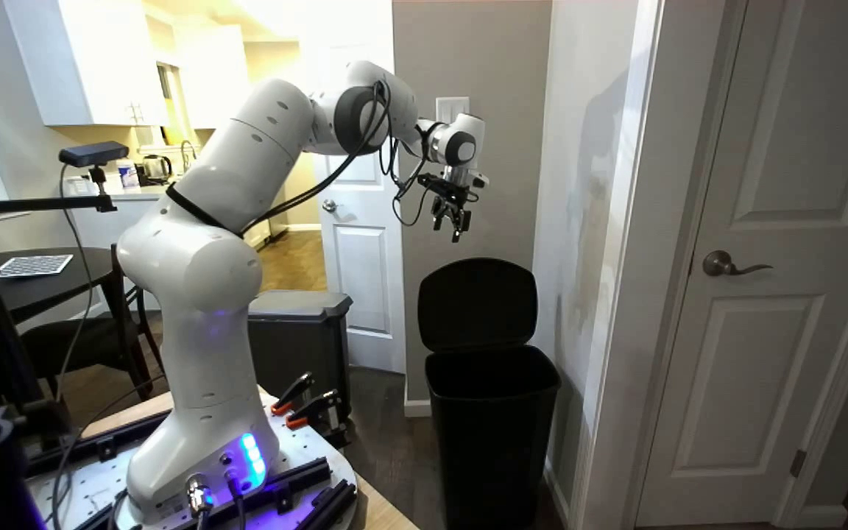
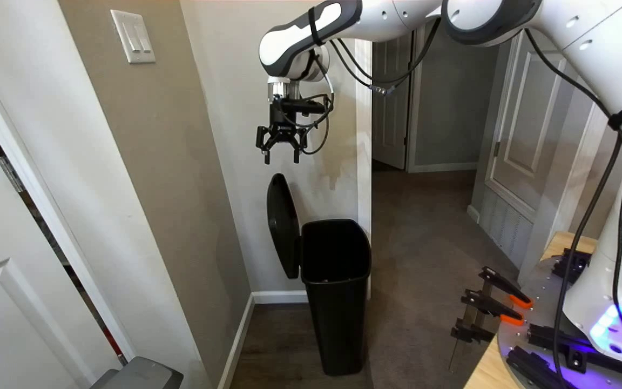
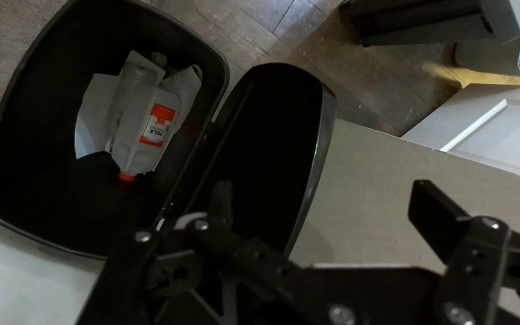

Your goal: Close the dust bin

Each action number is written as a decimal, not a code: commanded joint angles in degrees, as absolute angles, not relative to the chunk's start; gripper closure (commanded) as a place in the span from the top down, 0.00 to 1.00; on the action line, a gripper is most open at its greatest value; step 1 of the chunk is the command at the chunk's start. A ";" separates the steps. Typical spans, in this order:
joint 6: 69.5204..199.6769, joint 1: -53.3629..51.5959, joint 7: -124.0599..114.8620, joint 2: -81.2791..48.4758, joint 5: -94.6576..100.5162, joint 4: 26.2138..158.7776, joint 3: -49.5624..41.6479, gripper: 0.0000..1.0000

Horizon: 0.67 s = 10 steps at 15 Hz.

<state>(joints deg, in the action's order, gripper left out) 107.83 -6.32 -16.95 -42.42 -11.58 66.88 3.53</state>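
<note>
Below the gripper: dust bin, lid tilted back | fingers spread, nothing held | lid may be jammed or knocked wider if pressed from above, not behind

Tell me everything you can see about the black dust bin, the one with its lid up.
The dust bin is tall, black and plastic-looking, with rounded corners and sides narrowing toward the base. It stands upright on the floor, near where two walls meet; whether it touches either is unclear. Its hinged lid is open, raised along one edge. Inside lie a jug labelled MILK, with a red cap, and white paper. The open gripper hangs above without touching it.
</note>
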 commanded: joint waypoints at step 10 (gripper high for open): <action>105.85 -6.38 -18.24 -46.99 -11.60 60.01 3.41 1.00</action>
<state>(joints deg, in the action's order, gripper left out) 106.06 -6.34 -18.21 -46.91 -11.58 60.25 3.46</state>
